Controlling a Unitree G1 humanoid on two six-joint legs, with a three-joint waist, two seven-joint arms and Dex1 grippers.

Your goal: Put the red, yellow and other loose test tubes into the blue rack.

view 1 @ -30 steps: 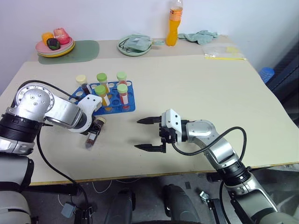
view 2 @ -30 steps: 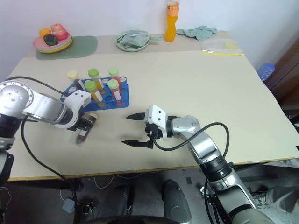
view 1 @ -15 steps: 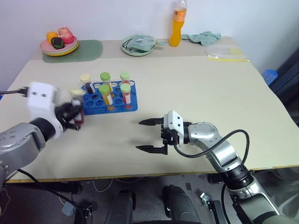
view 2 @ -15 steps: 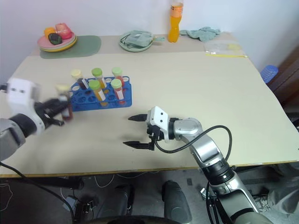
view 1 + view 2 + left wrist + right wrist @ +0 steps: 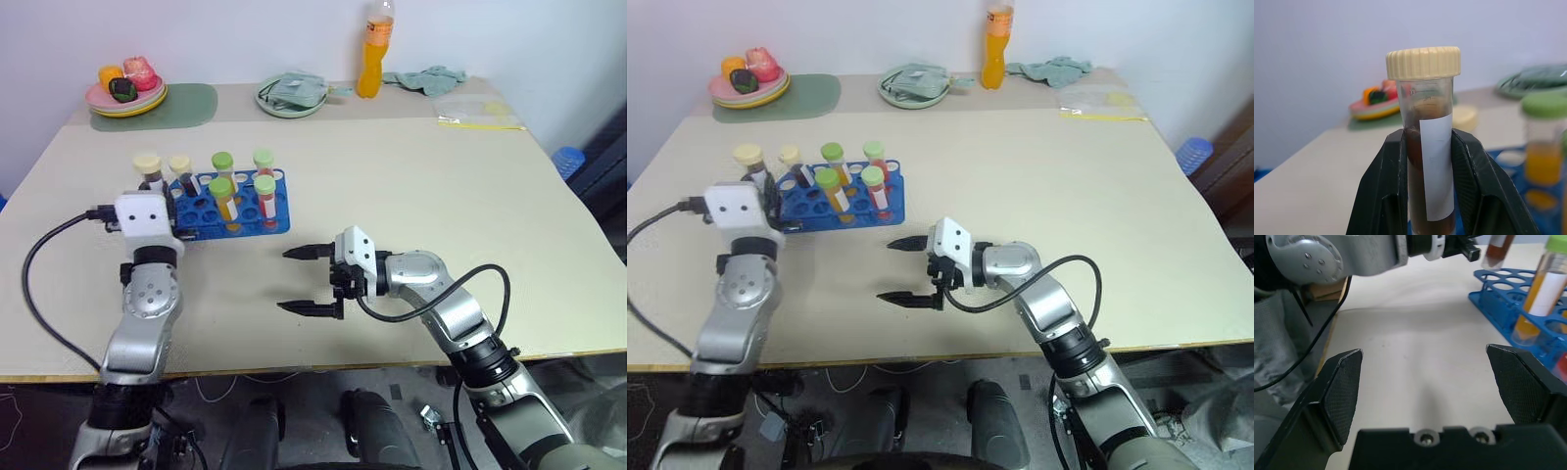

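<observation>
The blue rack (image 5: 235, 208) stands left of the table's middle. It holds several upright tubes: one with a cream cap (image 5: 179, 166), the others green-capped with yellow-orange (image 5: 221, 196) or red (image 5: 264, 193) liquid. My left gripper (image 5: 1427, 138) is shut on a dark tube with a cream cap (image 5: 147, 164). It holds that tube upright just off the rack's left end, above the table. My right gripper (image 5: 304, 281) hovers open and empty right of the rack, its fingers (image 5: 1342, 391) pointing toward the rack (image 5: 1498, 298).
Along the far edge stand a plate of toy food (image 5: 125, 93) beside a green mat (image 5: 186, 103), a green dish with a cloth (image 5: 291, 95), a tall orange drink bottle (image 5: 369, 59), a teal rag (image 5: 426, 76) and a plastic bag (image 5: 475, 110).
My left arm has swung round and lifted the dark tube from a tilted pose near the table to upright beside the rack's left end. My right gripper has kept still.
</observation>
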